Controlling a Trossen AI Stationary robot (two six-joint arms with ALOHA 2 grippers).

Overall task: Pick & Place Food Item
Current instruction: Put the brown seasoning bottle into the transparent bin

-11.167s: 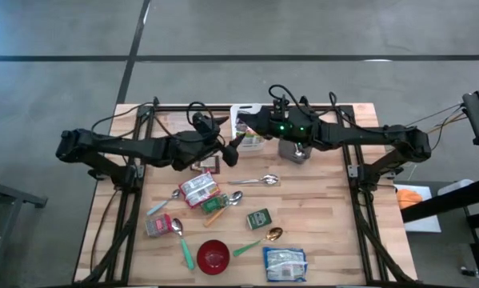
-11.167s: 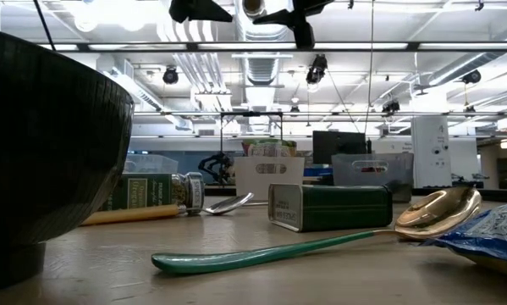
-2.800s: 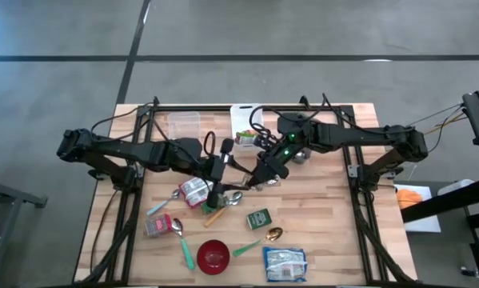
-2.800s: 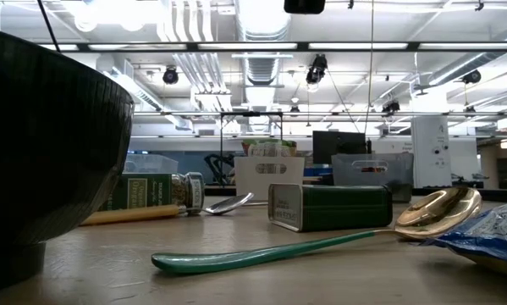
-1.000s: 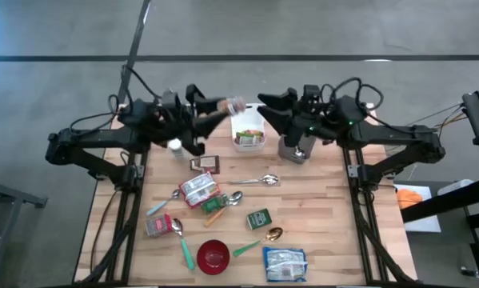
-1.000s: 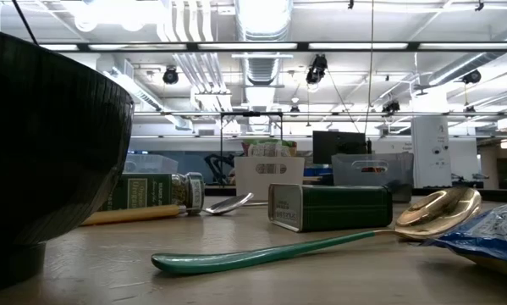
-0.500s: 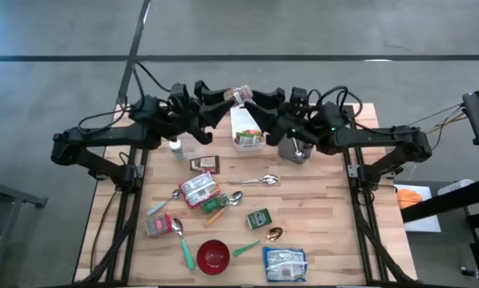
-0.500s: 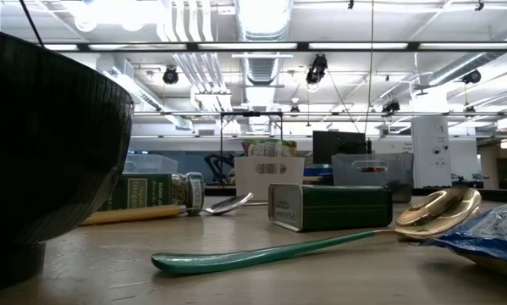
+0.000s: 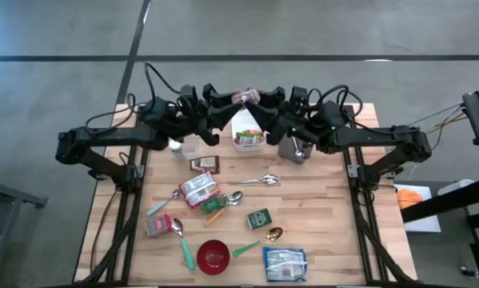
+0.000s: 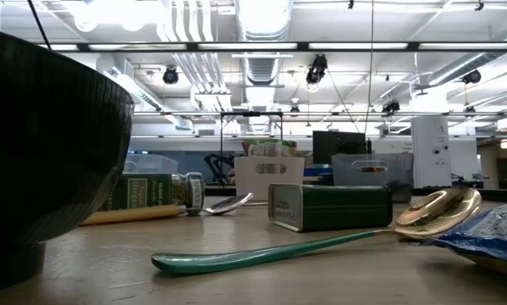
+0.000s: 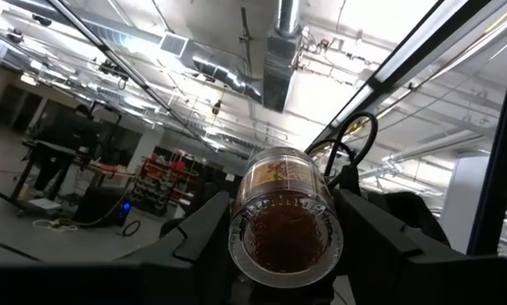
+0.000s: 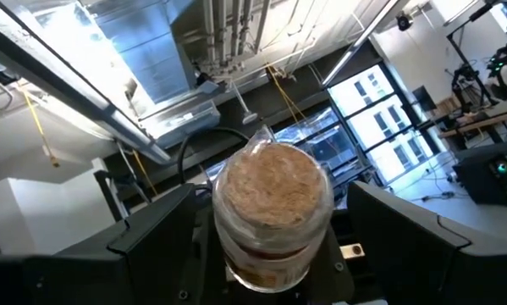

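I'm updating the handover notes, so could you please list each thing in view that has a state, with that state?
Spice jar: in the air over the table's far edge, lying sideways, held at one end.
Left claw: shut on the spice jar.
Right claw: part open around the spice jar's other end.
Red bowl: upright.
Green tin: lying flat, closed.
White caddy: upright, packets inside.
Gold spoon: lying on the table.

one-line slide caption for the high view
The left gripper holds a small jar, the right one open around its other end, above the table's far edge.
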